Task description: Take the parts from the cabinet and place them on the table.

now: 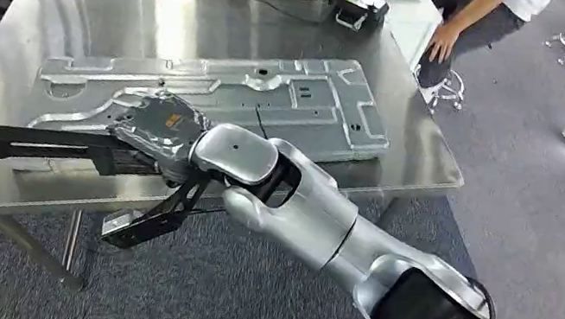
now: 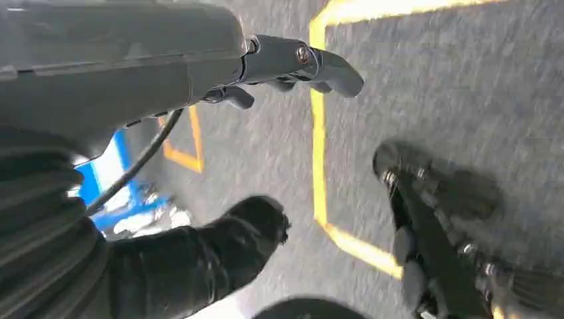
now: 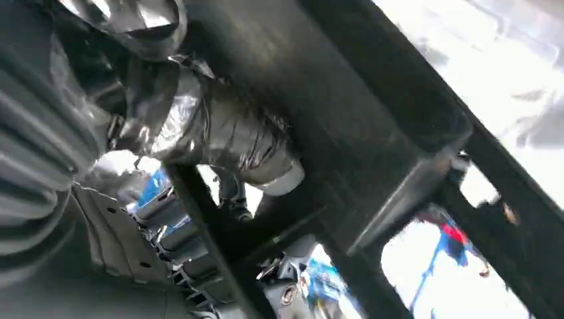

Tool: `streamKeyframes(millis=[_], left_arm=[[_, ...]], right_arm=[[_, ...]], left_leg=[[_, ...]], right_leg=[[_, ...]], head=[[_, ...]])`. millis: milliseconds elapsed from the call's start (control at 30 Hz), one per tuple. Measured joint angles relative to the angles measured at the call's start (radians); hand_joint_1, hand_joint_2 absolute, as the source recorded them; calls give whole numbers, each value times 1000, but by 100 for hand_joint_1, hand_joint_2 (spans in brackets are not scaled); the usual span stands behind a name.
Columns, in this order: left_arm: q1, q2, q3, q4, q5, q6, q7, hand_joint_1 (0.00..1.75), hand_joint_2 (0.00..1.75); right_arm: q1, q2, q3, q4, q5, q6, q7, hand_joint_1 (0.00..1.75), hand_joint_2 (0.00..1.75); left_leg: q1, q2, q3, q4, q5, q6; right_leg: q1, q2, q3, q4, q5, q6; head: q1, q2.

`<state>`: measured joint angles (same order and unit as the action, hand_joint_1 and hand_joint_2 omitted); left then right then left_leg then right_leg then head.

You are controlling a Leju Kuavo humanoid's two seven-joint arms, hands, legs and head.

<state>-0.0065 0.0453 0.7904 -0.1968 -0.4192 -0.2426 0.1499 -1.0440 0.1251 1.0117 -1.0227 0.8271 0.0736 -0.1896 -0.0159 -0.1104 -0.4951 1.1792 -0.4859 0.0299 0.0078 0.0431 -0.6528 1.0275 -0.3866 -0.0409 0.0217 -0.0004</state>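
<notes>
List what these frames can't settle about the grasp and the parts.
- Right robot hand, head view: fingers hidden under its own back and the black frame part, so contact is unclear.
- Black frame part: its far end is cut by the left edge.
- Right wrist view: the black frame part is close and blurred.
- Left robot hand, left wrist view: motion blur; fingers appear empty.
- Stamped metal panel: near edge hidden by the right arm.
</notes>
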Motion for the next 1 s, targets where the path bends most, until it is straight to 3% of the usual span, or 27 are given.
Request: streamKeyframes(millis=[33,67,100,167,200,233,267,300,333,367,400,467,500,567,600,633,667,700,733,767,800,833,867,900,933,967,1000], left_arm=[[-8,0,0,0,0,2,-1,0,175],[-12,-1,1,0,0,3,-1,0,175],[-13,-1,3,0,2,5,-3,0,175],[-12,-1,11,0,6,5,-8,0,175],[-10,0,15,0,6,5,-10,0,175],[-6,0,17,0,5,5,-10,0,175],[0,0,18,0,3,5,-10,0,175],[6,-1,20,0,1,5,-9,0,175],[11,-3,21,0,0,6,-6,0,175],[6,-2,22,0,-3,6,-6,0,175],[2,-2,22,0,-6,6,-5,0,175],[4,-2,22,0,-13,2,-3,0,175],[3,-2,23,0,-14,0,0,0,175],[1,-1,24,0,-16,-2,0,0,175],[1,-1,24,0,-16,-3,0,0,175],[1,-1,27,0,-15,-3,0,0,175],[1,-1,30,0,-14,-4,-1,0,175],[1,-1,33,0,-14,-5,-2,0,175],[0,-1,35,0,-15,-5,-3,0,175],[0,-1,38,0,-15,-7,-5,0,175],[0,-2,39,0,-15,-8,-8,0,175],[-1,-14,40,0,-15,-9,-10,0,175],[0,-14,41,-1,-16,-9,-13,0,175],[0,-14,43,-1,-16,-9,-17,0,175],[1,-13,46,-2,-15,-8,-20,0,175],[1,-14,49,-2,-13,-8,-24,0,175],[1,-15,50,-2,-14,-6,-26,0,175]], right_arm=[[-5,3,0,-1,6,-5,8,175,175],[-7,3,2,1,20,-6,19,175,175],[-8,2,6,3,39,-10,36,175,175],[-21,0,11,12,95,-32,96,175,175],[-36,0,12,15,121,-50,125,175,175],[-55,0,12,19,140,-65,148,175,175],[-75,0,12,21,151,-71,158,175,175],[-92,-1,12,24,170,-74,173,175,175],[-108,-6,12,33,196,-76,194,175,175],[-130,-7,12,36,214,-72,208,175,175],[-164,-11,11,45,229,-60,216,175,175],[-243,-14,-11,61,244,-33,220,175,175],[-289,-16,-32,73,245,-15,219,175,175],[-354,-21,-70,92,249,0,218,175,175],[-377,-26,-85,104,254,7,218,175,175],[-389,-31,-93,116,256,17,217,175,175],[-392,-37,-97,128,256,26,209,175,175],[-390,-42,-99,138,256,31,203,175,175],[-388,-47,-99,148,256,32,196,175,175],[-385,-53,-99,157,260,31,191,175,175],[-384,-55,-99,164,262,31,189,175,175],[-379,-55,-99,174,264,31,188,175,175],[-373,-56,-99,182,265,30,186,175,175],[-354,-58,-98,194,265,26,179,175,175],[-330,-59,-98,201,265,17,172,175,175],[-294,-59,-96,212,265,8,162,175,175],[-258,-60,-92,224,265,0,152,175,175]], left_leg=[[1,56,-51,75,21,-11],[6,83,-97,120,-1,-18],[12,96,-135,141,-58,-26],[24,103,-184,129,-175,-42],[30,105,-196,96,-190,-48],[37,106,-197,40,-159,-53],[42,109,-190,-34,-78,-60],[47,118,-183,-108,40,-62],[49,131,-196,-175,134,-62],[49,142,-198,-168,125,-57],[46,134,-197,-163,136,-50],[44,126,-201,-158,141,-38],[50,123,-199,-161,148,-26],[43,119,-196,-161,142,-10],[40,116,-194,-161,138,-4],[35,113,-192,-161,134,0],[29,109,-187,-161,130,2],[25,104,-182,-161,127,5],[18,101,-177,-161,124,8],[9,96,-170,-161,121,10],[5,93,-167,-162,120,11],[7,92,-165,-163,120,11],[4,89,-165,-165,120,7],[8,89,-165,-165,115,3],[10,90,-163,-166,110,4],[12,90,-160,-165,109,4],[12,90,-158,-165,110,3]], right_leg=[[-2,-12,24,-10,-8,-5],[-4,-21,47,-18,-20,-7],[-6,-34,73,-28,-34,-7],[-14,-45,114,-38,-61,-3],[-19,-47,131,-38,-76,1],[-23,-48,149,-37,-92,6],[-28,-48,167,-37,-108,12],[-28,-48,170,-38,-122,19],[-26,-46,194,-26,-134,25],[-22,-43,188,-26,-149,34],[-22,-48,186,-22,-172,43],[-20,-55,194,-23,-189,52],[-26,-53,198,-8,-198,58],[-26,-52,144,98,-266,59],[-23,-52,93,188,-307,59],[-20,-51,47,261,-330,58],[-18,-50,17,296,-326,55],[-16,-50,11,280,-296,48],[-9,-49,23,227,-248,39],[-3,-48,55,129,-181,19],[7,-47,81,52,-137,-1],[17,-35,90,16,-113,-28],[21,-38,91,-2,-105,-34],[21,-40,95,-11,-104,-30],[19,-38,99,-15,-105,0],[18,-37,103,-16,-104,19],[18,-37,105,-16,-105,8]], head=[[-6,0],[-4,0],[-5,0],[-4,0],[-4,0],[-4,0],[-4,0],[-4,0],[-5,0],[-5,0],[-5,0],[-5,0],[-4,0],[-4,0],[-4,0],[-4,0],[-4,0],[-4,0],[-4,0],[-4,0],[-4,0],[-8,0],[-7,0],[-3,0],[-1,0],[-3,0],[-2,0]])
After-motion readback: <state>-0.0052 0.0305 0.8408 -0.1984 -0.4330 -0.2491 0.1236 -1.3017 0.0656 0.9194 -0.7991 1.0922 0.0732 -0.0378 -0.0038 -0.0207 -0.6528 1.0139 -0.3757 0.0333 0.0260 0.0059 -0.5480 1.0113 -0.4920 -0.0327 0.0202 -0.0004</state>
